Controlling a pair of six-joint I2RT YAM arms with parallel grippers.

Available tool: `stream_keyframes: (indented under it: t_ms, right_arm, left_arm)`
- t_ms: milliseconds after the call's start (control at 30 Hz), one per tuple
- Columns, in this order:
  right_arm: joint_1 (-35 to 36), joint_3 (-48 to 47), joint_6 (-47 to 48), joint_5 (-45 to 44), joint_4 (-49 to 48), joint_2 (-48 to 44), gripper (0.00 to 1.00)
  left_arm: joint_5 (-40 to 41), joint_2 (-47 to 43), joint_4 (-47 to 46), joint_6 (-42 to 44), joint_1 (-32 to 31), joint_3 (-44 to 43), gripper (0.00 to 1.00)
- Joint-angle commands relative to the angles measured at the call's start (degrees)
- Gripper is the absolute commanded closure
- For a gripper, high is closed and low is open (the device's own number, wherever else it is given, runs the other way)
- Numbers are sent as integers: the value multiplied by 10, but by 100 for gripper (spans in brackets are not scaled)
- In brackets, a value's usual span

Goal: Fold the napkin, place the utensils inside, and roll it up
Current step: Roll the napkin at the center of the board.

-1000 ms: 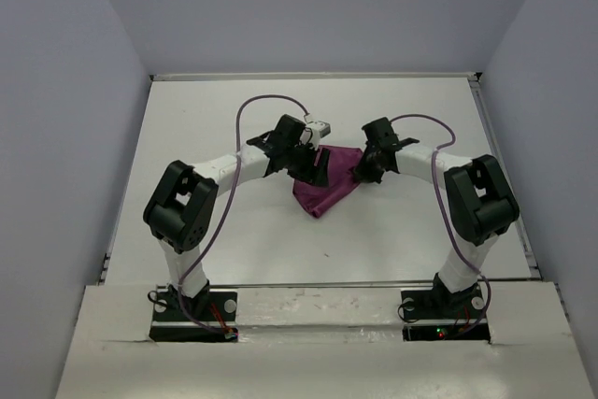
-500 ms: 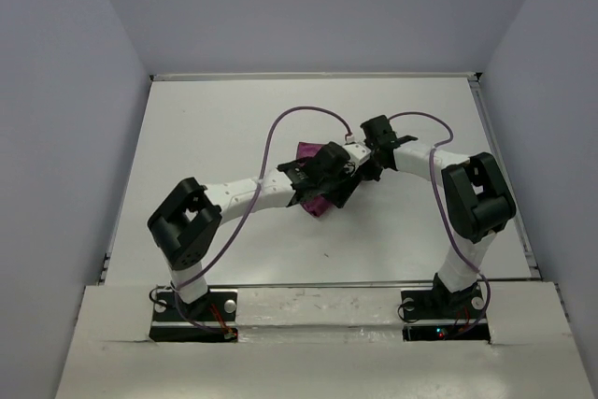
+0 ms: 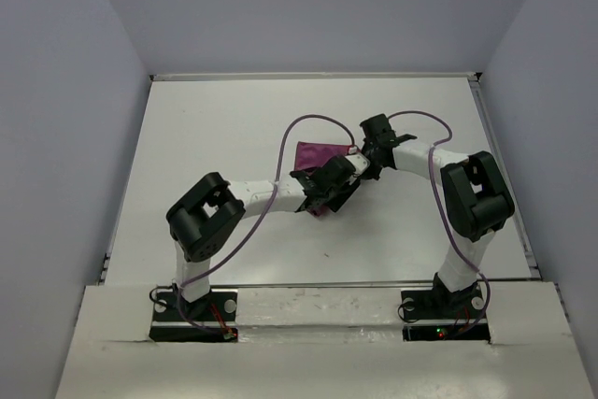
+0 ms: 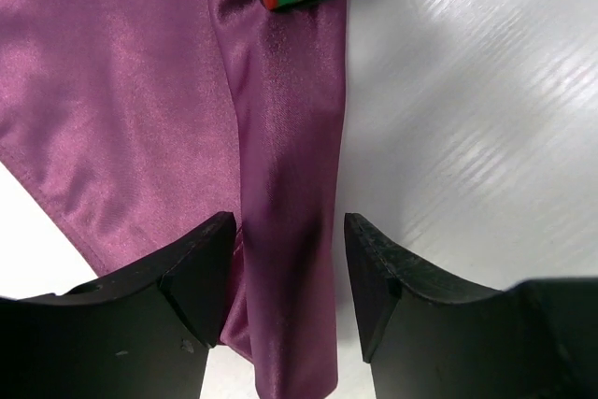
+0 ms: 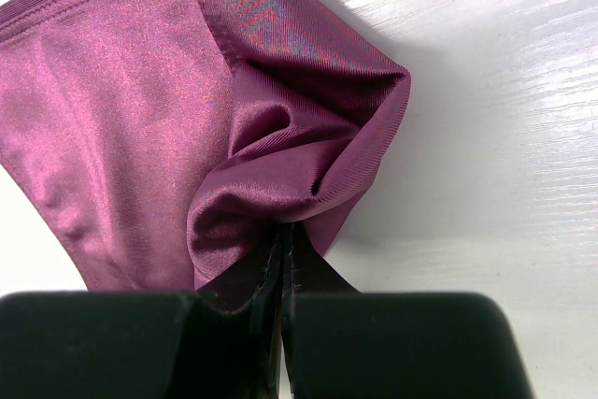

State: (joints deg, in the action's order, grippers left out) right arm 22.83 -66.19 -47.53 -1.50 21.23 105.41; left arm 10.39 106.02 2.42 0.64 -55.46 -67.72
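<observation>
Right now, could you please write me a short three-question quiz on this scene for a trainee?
1. True or false: the right gripper is shut on bunched cloth of the napkin.
2. Choose one: the left gripper is (a) shut on the napkin, (b) open, with a fold of the napkin between its fingers, (c) over bare surface, far from the napkin.
3. In a word or two: what does the napkin lie on?

Key: 1 true; 2 b; 3 the white table.
</observation>
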Motion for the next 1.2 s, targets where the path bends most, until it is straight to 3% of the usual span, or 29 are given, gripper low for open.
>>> stream_keyframes:
  t_ms: [0, 300, 433, 467, 500, 667, 800, 1033, 1100, 1133, 1167]
  right_arm:
    - [-2, 0, 12, -18, 30, 26, 99]
    - [-2, 2, 10, -19, 32, 22, 99]
    - [-2, 2, 9, -19, 32, 18, 99]
    - [-2, 2, 9, -19, 33, 16, 99]
    - [-2, 0, 8, -19, 33, 16, 99]
    - [-2, -4, 8, -17, 34, 6, 99]
    - [-2, -10, 9, -16, 36, -9, 92]
    - [-2, -33, 9, -14, 49, -42, 71]
    - [-2, -39, 10, -18, 52, -59, 69]
    - [-2, -48, 12, -22, 58, -64, 61]
    - [-2, -53, 13, -28, 61, -77, 59]
  left_arm:
    - [39, 7, -20, 11, -9, 8, 39]
    - [67, 39, -33, 12, -10, 11, 51]
    - [59, 36, -29, 8, -10, 11, 76]
    - [42, 34, -29, 7, -9, 9, 91]
    - [34, 31, -26, 2, -7, 8, 100]
    - [-94, 22, -8, -21, 22, 5, 100]
    - [-201, 19, -4, -40, 59, 8, 100]
    - [-341, 29, -7, -65, 122, 15, 100]
    - [-394, 33, -8, -71, 135, 15, 100]
    - [-412, 38, -9, -77, 141, 15, 100]
    - [-440, 40, -8, -82, 153, 15, 100]
